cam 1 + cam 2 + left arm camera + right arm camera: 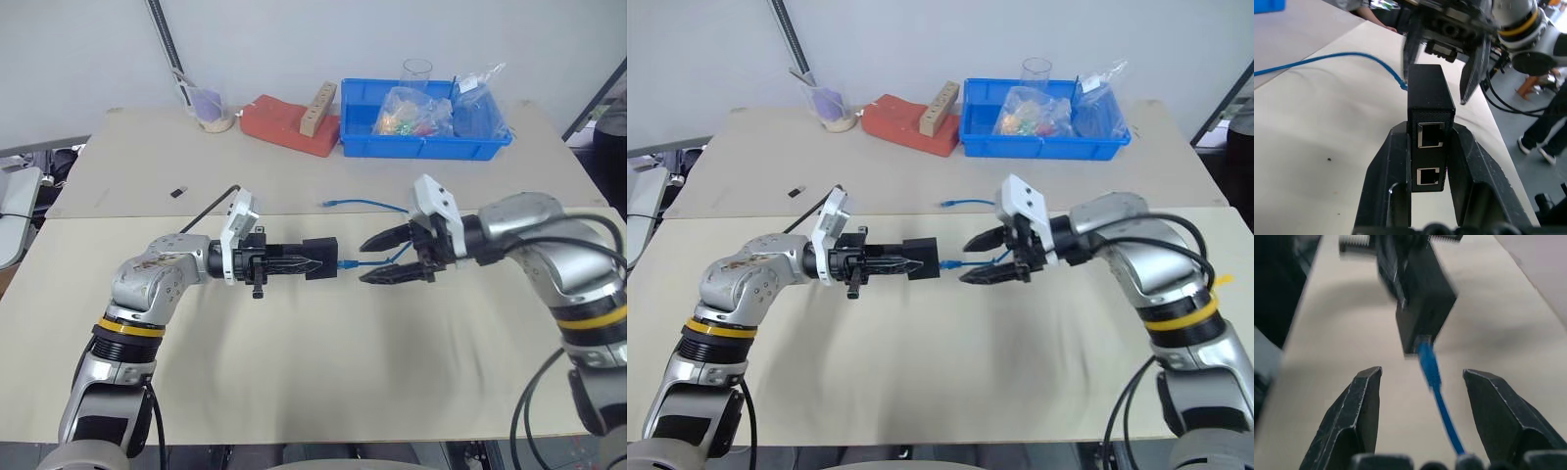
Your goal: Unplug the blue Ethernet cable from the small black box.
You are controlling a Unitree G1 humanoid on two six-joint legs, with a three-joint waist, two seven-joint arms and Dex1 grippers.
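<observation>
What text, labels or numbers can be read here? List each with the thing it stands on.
None can be read.
small black box: plain, two ports, no marking.
blue Ethernet cable: no print visible.
blue bin: bags inside, any print too small to read.
red block: no lettering visible.

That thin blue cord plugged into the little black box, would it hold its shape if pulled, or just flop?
Probably floppy: the thin bright-blue Ethernet cable trails in a loose curve across the table. It looks light, so it would likely drag along. Its plug end seems stiffer, jutting straight from the small matte-black box.
</observation>
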